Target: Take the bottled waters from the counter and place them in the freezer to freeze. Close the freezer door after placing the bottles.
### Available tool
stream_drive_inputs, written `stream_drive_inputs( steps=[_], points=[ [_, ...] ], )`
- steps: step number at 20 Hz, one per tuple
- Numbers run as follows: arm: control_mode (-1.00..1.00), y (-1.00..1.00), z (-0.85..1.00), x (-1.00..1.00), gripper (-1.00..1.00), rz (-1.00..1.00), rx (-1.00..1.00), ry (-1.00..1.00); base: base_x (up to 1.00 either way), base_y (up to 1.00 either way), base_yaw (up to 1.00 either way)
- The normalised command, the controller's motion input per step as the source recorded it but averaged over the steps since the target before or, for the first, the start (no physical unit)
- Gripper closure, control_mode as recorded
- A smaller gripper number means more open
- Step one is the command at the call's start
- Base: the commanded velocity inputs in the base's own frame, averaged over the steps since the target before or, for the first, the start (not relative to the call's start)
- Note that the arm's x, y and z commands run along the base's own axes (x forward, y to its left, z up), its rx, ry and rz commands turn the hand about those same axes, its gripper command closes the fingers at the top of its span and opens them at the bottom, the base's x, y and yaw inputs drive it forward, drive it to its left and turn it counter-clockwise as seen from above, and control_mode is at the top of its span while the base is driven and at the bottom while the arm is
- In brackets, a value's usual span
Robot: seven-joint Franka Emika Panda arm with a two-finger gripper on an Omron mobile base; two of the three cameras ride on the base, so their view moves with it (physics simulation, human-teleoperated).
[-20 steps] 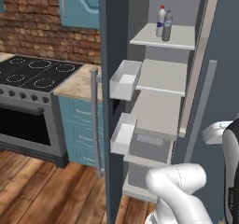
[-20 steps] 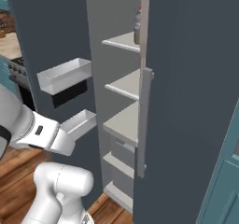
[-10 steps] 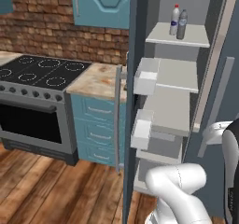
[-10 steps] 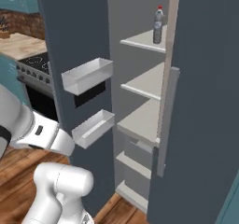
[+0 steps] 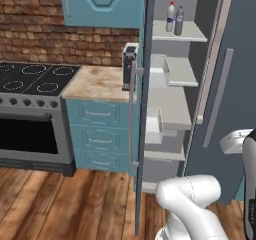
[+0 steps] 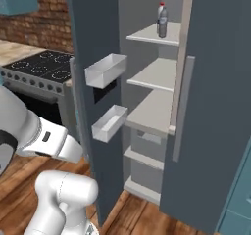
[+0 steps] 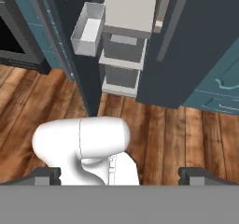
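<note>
Bottles (image 5: 174, 19) top shelf | labels unreadable | freezer door (image 6: 90, 106) ajar

Red-brown brick wall (image 5: 60, 29) behind. Teal wall cupboard (image 5: 102, 4) above, arched panel on its door. Black stove top (image 5: 35, 79) with white rings over a grey oven (image 5: 30, 134). Warm brown wood plank floor (image 5: 60, 204). Even, flat light.

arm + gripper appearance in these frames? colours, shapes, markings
The arm is glossy white, built of rounded tubular links, with dark grey to black bands at the joints. A small dark mark sits on one white link in the right base view. No loose cables are visible. The gripper has two small, blocky dark grey fingertips.
</note>
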Motion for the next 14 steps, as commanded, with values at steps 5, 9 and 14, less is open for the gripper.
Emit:
stream_drive_inputs(
  steps=[5, 9, 14],
  points=[
    [1.0, 0.0, 0.0, 0.0, -1.0, 0.0, 0.0, 0.0, 0.0, 0.8, -0.4],
    [1.0, 0.0, 0.0, 0.0, -1.0, 0.0, 0.0, 0.0, 0.0, 0.85, -0.3],
    [1.0, 0.0, 0.0, 0.0, -1.0, 0.0, 0.0, 0.0, 0.05, 0.75, -0.3]
  ],
)
